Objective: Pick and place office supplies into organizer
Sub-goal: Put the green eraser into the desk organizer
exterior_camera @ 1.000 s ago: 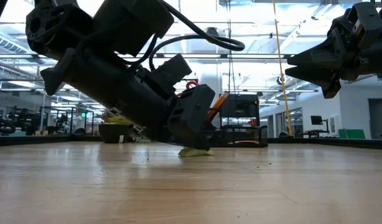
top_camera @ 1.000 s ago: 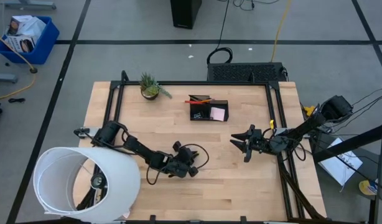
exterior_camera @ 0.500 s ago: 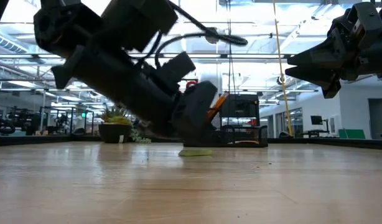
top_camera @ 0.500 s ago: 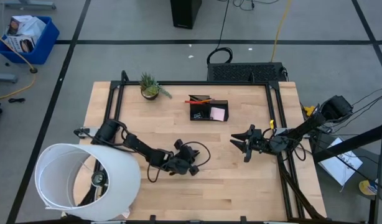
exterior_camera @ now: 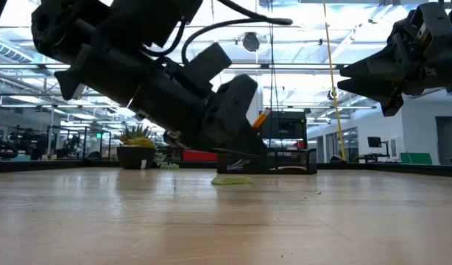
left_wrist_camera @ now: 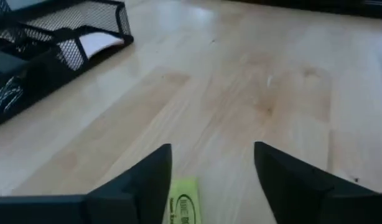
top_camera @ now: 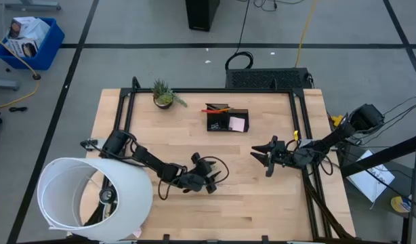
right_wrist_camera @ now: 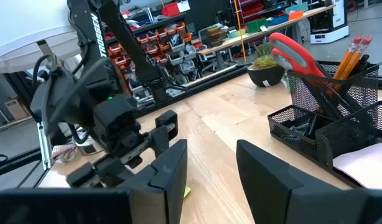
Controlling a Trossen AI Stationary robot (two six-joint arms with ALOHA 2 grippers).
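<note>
On the left of the table, the left gripper sits low over the wood with its fingers spread wide and nothing between them; the yellow-green piece lies flat on the bare board just beside one finger, more under that finger than centred in the gap. To pick it well, I judge the gripper should shift sideways until the piece sits midway between the fingers, come down until the tips touch the wood, then close slowly, since so thin a piece can slide out or be pushed away. Further back stands the organizer, well apart from the piece, with scissors and pencils already upright inside. On the right, the right gripper hovers above the table, fingers parted and empty, waiting.
</note>
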